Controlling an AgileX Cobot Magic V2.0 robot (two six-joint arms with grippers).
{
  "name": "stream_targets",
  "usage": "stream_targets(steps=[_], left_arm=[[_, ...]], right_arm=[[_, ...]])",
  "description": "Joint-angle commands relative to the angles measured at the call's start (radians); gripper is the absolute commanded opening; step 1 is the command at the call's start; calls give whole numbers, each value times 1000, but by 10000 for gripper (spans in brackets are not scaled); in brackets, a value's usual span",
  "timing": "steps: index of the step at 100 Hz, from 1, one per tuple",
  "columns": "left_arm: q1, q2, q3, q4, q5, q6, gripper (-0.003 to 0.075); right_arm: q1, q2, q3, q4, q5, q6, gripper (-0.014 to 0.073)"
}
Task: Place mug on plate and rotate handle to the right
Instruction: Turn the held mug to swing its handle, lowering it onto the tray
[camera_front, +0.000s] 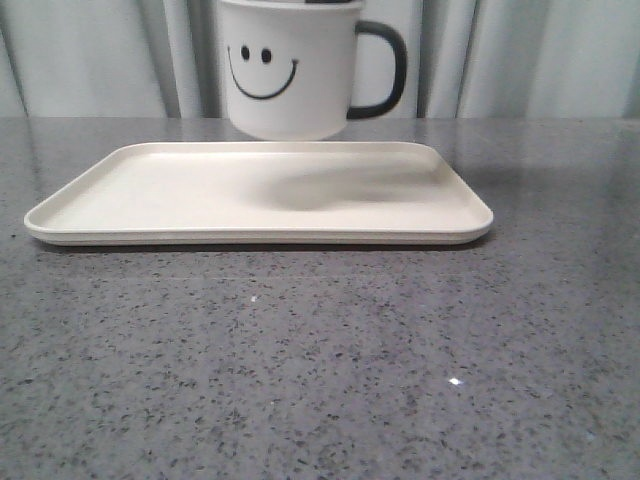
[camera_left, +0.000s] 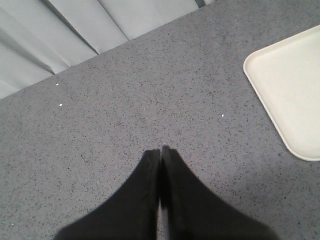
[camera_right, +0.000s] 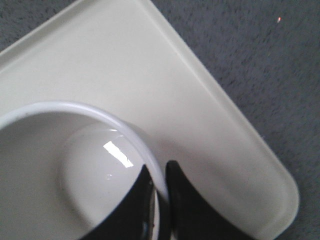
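The white mug (camera_front: 288, 72) with the black smiley face hangs in the air above the far edge of the plate (camera_front: 180, 195), its shadow on the plate below. Its black handle (camera_front: 384, 70) points right. My right gripper (camera_right: 161, 172) is shut on the mug's rim (camera_right: 75, 107), one finger inside and one outside; the plate (camera_right: 165, 90) lies beneath. The handle is hidden in the right wrist view. My left gripper (camera_left: 160, 150) is shut and empty over the grey table, left of the plate's corner (camera_left: 290, 85).
The grey speckled table (camera_front: 320, 360) stretches in front of the plate. A pale curtain (camera_front: 90, 55) hangs behind the table's far edge.
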Motion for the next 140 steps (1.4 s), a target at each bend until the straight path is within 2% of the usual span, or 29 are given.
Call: stream_targets(steps=[1, 26, 45, 140], left_arm=[[-4, -4, -20, 26, -41, -11, -20], [-4, -4, -20, 25, -41, -11, -20], [-4, -4, -20, 25, -41, -11, -20], [-4, -4, -20, 22, -37, -11, -20]], right_arm=[[-2, -60, -114, 14, 23, -78, -120], [-2, -57, -194, 21, 117, -316, -116], [-2, -24, -194, 67, 169, -369, -116], [-1, 151, -194, 155, 176, -369, -116]])
